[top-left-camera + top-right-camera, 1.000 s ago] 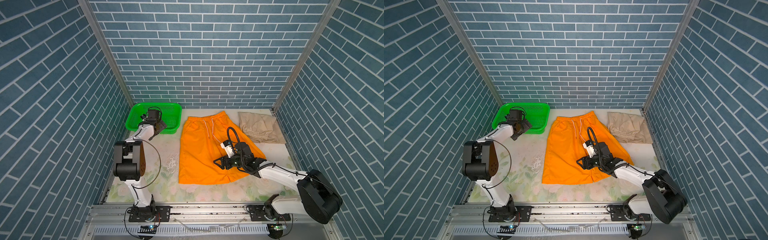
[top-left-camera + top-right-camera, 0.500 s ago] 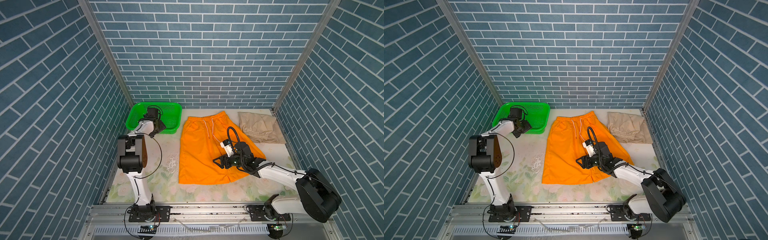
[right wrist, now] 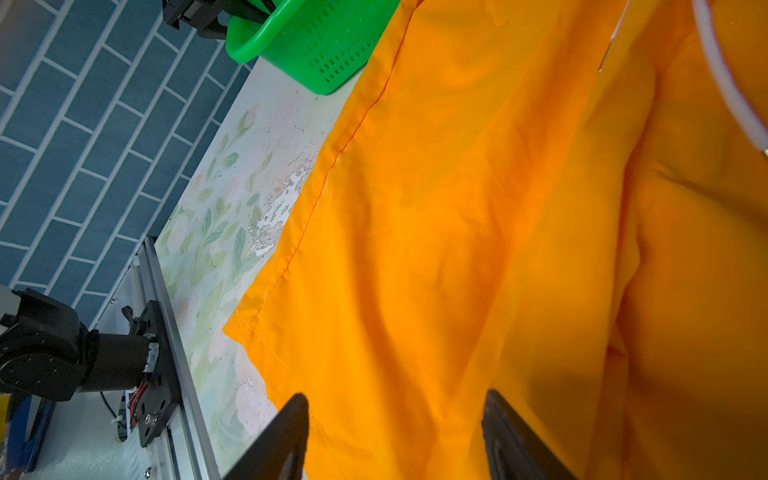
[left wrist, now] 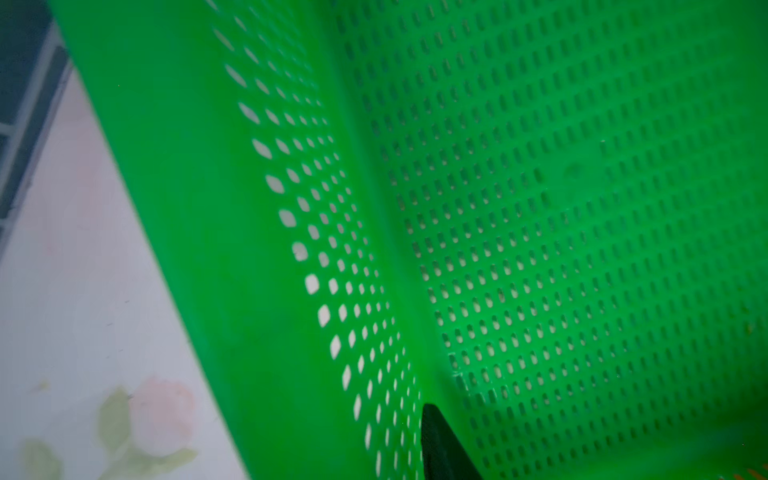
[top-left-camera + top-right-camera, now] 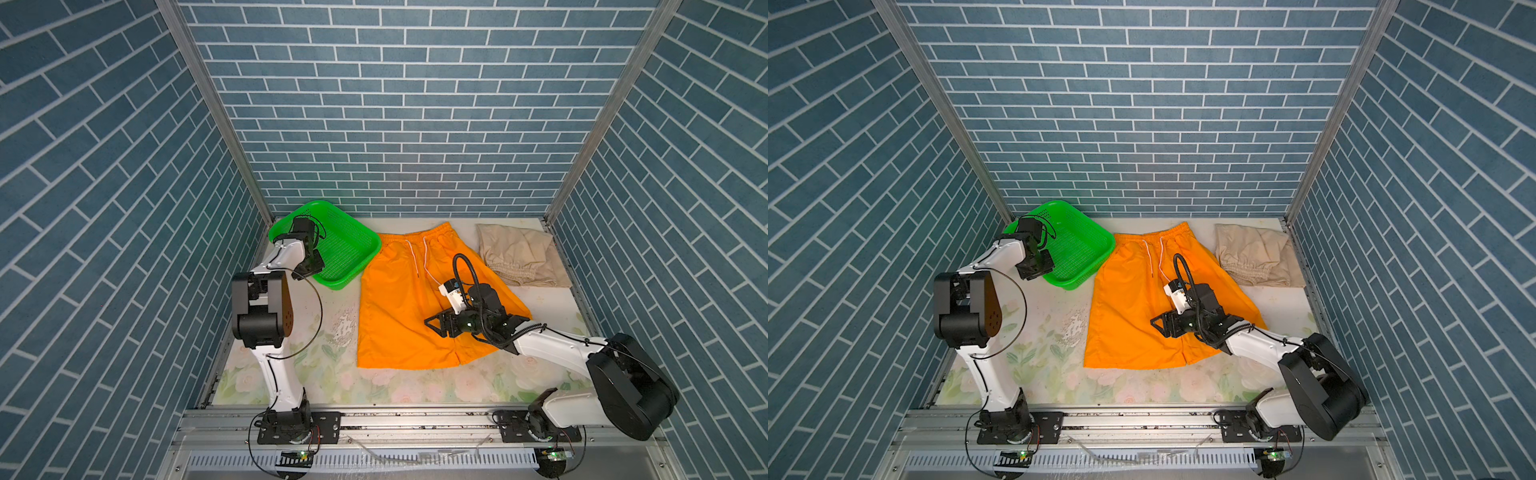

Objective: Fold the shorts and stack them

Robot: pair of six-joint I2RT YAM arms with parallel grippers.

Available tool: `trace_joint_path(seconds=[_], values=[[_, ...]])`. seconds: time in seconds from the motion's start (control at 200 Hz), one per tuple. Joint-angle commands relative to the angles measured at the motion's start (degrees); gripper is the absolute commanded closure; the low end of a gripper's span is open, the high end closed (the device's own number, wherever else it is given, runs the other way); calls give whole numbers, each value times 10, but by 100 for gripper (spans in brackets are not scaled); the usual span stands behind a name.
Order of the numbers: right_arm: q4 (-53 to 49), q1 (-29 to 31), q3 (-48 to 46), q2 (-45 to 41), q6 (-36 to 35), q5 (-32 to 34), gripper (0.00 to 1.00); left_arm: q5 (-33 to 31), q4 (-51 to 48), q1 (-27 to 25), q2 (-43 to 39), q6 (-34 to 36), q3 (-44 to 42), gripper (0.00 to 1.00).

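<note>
The orange shorts [image 5: 399, 316] lie spread flat on the table [image 5: 316, 365], waistband toward the back wall. The beige shorts [image 5: 519, 257] lie folded just beside them in the far right corner. The right gripper [image 5: 436, 326] hovers over the orange cloth; only the right wrist view shows its jaws apart and empty. The left gripper [image 5: 311, 266] sits at the near rim of the green perforated basket [image 5: 349, 249]. The left wrist view shows a single finger [image 4: 440, 449] inside the wall, so I cannot tell how those jaws stand
</note>
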Motion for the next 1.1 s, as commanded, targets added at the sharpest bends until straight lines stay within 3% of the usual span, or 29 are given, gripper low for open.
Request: trace_joint_path(seconds=[0.0, 0.06, 0.12, 0.2, 0.32, 0.4, 0.515, 0.645, 0.83, 1.095], values=[[14, 3, -4, 3, 11, -16, 33, -82, -80, 19, -17, 51, 21, 62], [11, 2, -4, 1, 11, -16, 33, -105, -92, 28, -18, 60, 22, 59], [6, 2, -3, -1, 11, -16, 33, -126, -106, 35, -20, 67, 26, 46], [0, 3, 0, -3, 10, -15, 33, -166, -125, 38, -33, 79, 29, 35], [-1, 2, 8, -2, 9, -20, 33, -194, -148, 40, -61, 82, 31, 1], [-3, 3, 14, 5, 8, -24, 33, -150, -159, 40, -85, 84, 33, 0], [-2, 3, 21, 12, 9, -30, 33, -28, -144, 33, -136, 68, 14, 0], [2, 3, 24, 18, 10, -31, 33, 50, -94, -26, -171, 39, 2, 0], [0, 3, 23, 14, 10, -32, 33, 129, -22, -89, -75, -17, 73, 0], [-3, 3, -5, -27, 14, -11, 33, 96, -48, -135, 111, -24, 278, 0]])
